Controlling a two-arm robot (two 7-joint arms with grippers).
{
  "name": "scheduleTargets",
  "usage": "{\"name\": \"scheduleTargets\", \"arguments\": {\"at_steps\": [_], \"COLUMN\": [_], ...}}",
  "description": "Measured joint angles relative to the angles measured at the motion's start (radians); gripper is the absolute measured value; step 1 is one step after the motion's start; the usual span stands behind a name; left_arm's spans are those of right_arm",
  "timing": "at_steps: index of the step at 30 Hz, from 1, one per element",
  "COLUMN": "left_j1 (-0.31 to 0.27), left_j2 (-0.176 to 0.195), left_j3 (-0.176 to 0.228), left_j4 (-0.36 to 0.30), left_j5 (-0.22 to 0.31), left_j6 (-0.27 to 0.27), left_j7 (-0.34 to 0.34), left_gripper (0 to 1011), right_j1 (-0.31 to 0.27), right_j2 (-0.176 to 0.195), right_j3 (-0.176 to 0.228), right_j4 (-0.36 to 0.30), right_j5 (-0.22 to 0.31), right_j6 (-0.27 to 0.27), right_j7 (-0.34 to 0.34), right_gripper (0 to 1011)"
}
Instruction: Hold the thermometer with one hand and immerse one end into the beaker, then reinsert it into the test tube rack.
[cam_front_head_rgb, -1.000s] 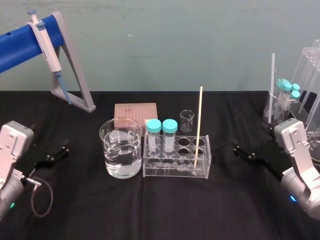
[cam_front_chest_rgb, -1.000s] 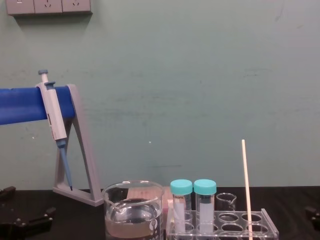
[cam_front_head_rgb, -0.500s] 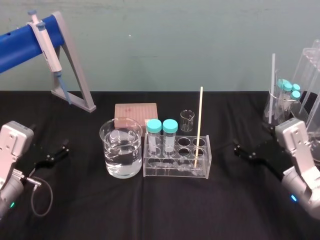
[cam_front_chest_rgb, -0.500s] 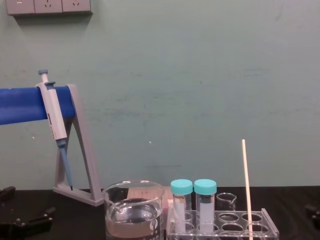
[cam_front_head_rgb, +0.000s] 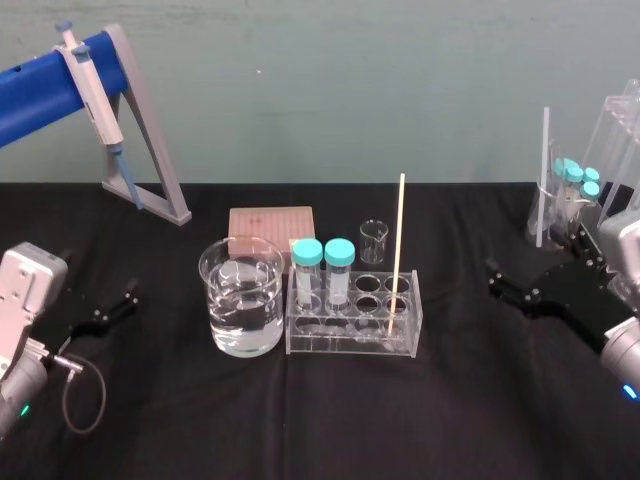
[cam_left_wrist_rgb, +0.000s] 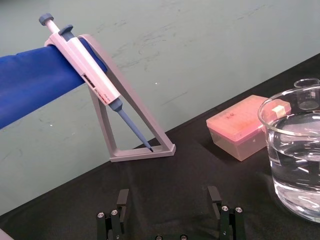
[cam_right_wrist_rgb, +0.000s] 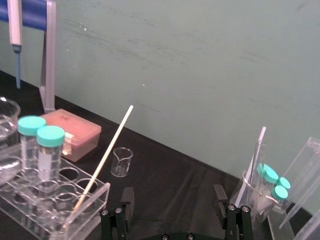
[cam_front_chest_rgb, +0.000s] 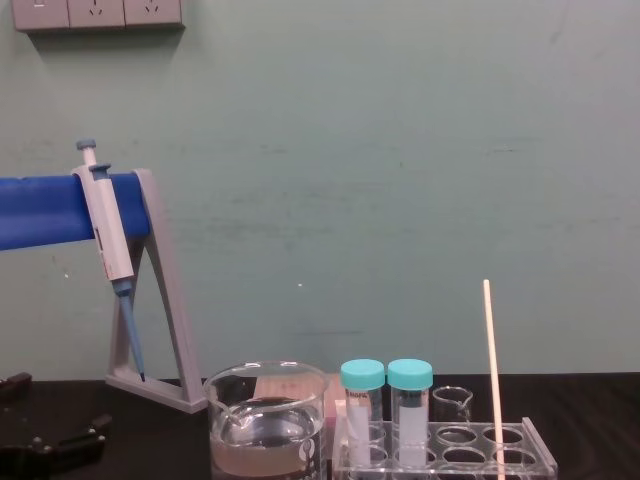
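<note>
Nearest the robot, the right gripper (cam_front_head_rgb: 497, 280) is held low over the black table (cam_front_head_rgb: 300, 430) at the right. Its jaws are spread wide and nothing is held between them. The left gripper (cam_front_head_rgb: 112, 308) is parked low at the left, likewise wide open and empty.

Farther out, at the middle of the table, the test tube rack (cam_front_head_rgb: 352, 340) is set with the beaker (cam_front_head_rgb: 241, 310) just beside it on the left, partly filled with clear liquid. The thermometer (cam_front_head_rgb: 398, 255) is stood in a hole at the rack's right end, tilted slightly, with most of its length rising free above the top plate.

No grasp has been made, so the reach is judged to be the step in hand. Trouble could be caused by the rod's thinness: if the jaws are closed off-centre, it may be pushed aside rather than pinched. It could also be levered against the hole's edge, so that the light rack is dragged. If it is lifted on a slant, it could be jammed in the hole. If it is gripped too low, the top plate may be struck. By an overreach, the tiny beaker (cam_front_head_rgb: 373, 241) and the pink box (cam_front_head_rgb: 271, 222) behind the rack could be knocked.

The thermometer is found well apart from the right gripper, to its left and somewhat farther from the robot, with bare table between them. From the left gripper it is separated by the beaker and the capped vials (cam_front_head_rgb: 323, 270).
</note>
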Motion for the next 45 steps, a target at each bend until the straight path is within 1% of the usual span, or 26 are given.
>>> {"name": "scheduleTargets", "arguments": {"at_steps": [1, 4, 5, 6, 7, 9, 10, 11, 12, 13, 14, 18, 19, 21, 22, 26, 30, 31, 33, 34, 37, 39, 40, 42, 45], "left_j1": [0.0, 0.0, 0.0, 0.0, 0.0, 0.0, 0.0, 0.0, 0.0, 0.0, 0.0, 0.0, 0.0, 0.0, 0.0, 0.0, 0.0, 0.0, 0.0, 0.0, 0.0, 0.0, 0.0, 0.0, 0.0], "left_j2": [0.0, 0.0, 0.0, 0.0, 0.0, 0.0, 0.0, 0.0, 0.0, 0.0, 0.0, 0.0, 0.0, 0.0, 0.0, 0.0, 0.0, 0.0, 0.0, 0.0, 0.0, 0.0, 0.0, 0.0, 0.0], "left_j3": [0.0, 0.0, 0.0, 0.0, 0.0, 0.0, 0.0, 0.0, 0.0, 0.0, 0.0, 0.0, 0.0, 0.0, 0.0, 0.0, 0.0, 0.0, 0.0, 0.0, 0.0, 0.0, 0.0, 0.0, 0.0], "left_j4": [0.0, 0.0, 0.0, 0.0, 0.0, 0.0, 0.0, 0.0, 0.0, 0.0, 0.0, 0.0, 0.0, 0.0, 0.0, 0.0, 0.0, 0.0, 0.0, 0.0, 0.0, 0.0, 0.0, 0.0, 0.0], "left_j5": [0.0, 0.0, 0.0, 0.0, 0.0, 0.0, 0.0, 0.0, 0.0, 0.0, 0.0, 0.0, 0.0, 0.0, 0.0, 0.0, 0.0, 0.0, 0.0, 0.0, 0.0, 0.0, 0.0, 0.0, 0.0], "left_j6": [0.0, 0.0, 0.0, 0.0, 0.0, 0.0, 0.0, 0.0, 0.0, 0.0, 0.0, 0.0, 0.0, 0.0, 0.0, 0.0, 0.0, 0.0, 0.0, 0.0, 0.0, 0.0, 0.0, 0.0, 0.0], "left_j7": [0.0, 0.0, 0.0, 0.0, 0.0, 0.0, 0.0, 0.0, 0.0, 0.0, 0.0, 0.0, 0.0, 0.0, 0.0, 0.0, 0.0, 0.0, 0.0, 0.0, 0.0, 0.0, 0.0, 0.0, 0.0], "left_gripper": [1004, 1004, 1004, 1004, 1004, 1004, 1004, 1004, 1004, 1004, 1004, 1004, 1004, 1004, 1004, 1004, 1004, 1004, 1004, 1004, 1004, 1004, 1004, 1004, 1004], "right_j1": [-0.017, -0.033, -0.035, -0.034, -0.027, -0.012, 0.009, 0.009, 0.03, 0.04, 0.066, 0.12, 0.148, 0.172, 0.195, 0.256, 0.294, 0.31, 0.325, 0.333, 0.37, 0.381, 0.391, 0.403, 0.428], "right_j2": [0.005, 0.005, 0.002, -0.001, -0.011, -0.024, -0.039, -0.039, -0.053, -0.058, -0.07, -0.087, -0.096, -0.105, -0.112, -0.137, -0.154, -0.161, -0.168, -0.171, -0.183, -0.187, -0.192, -0.197, -0.212], "right_j3": [0.021, 0.052, 0.07, 0.079, 0.098, 0.115, 0.128, 0.128, 0.137, 0.139, 0.139, 0.134, 0.128, 0.122, 0.114, 0.087, 0.061, 0.047, 0.033, 0.025, -0.018, -0.032, -0.046, -0.058, -0.085], "right_j4": [-0.034, -0.076, -0.094, -0.099, -0.106, -0.105, -0.095, -0.095, -0.082, -0.075, -0.055, -0.012, 0.011, 0.033, 0.054, 0.114, 0.151, 0.168, 0.184, 0.19, 0.229, 0.241, 0.256, 0.27, 0.307], "right_j5": [0.027, 0.077, 0.122, 0.146, 0.203, 0.265, 0.323, 0.323, 0.369, 0.384, 0.42, 0.489, 0.518, 0.537, 0.553, 0.584, 0.588, 0.587, 0.584, 0.582, 0.558, 0.547, 0.537, 0.529, 0.516], "right_j6": [0.032, 0.087, 0.133, 0.154, 0.204, 0.261, 0.315, 0.315, 0.364, 0.38, 0.42, 0.49, 0.52, 0.541, 0.559, 0.598, 0.607, 0.607, 0.607, 0.605, 0.581, 0.569, 0.557, 0.547, 0.528], "right_j7": [0.003, 0.014, 0.031, 0.042, 0.069, 0.097, 0.127, 0.127, 0.152, 0.16, 0.179, 0.207, 0.217, 0.222, 0.225, 0.228, 0.225, 0.223, 0.223, 0.223, 0.228, 0.229, 0.229, 0.228, 0.224], "right_gripper": [1003, 1003, 1003, 1003, 1003, 1003, 1003, 1003, 1003, 1003, 1003, 1003, 1003, 1003, 1003, 1003, 1003, 1003, 1003, 1003, 1003, 1003, 1003, 1003, 1003]}}
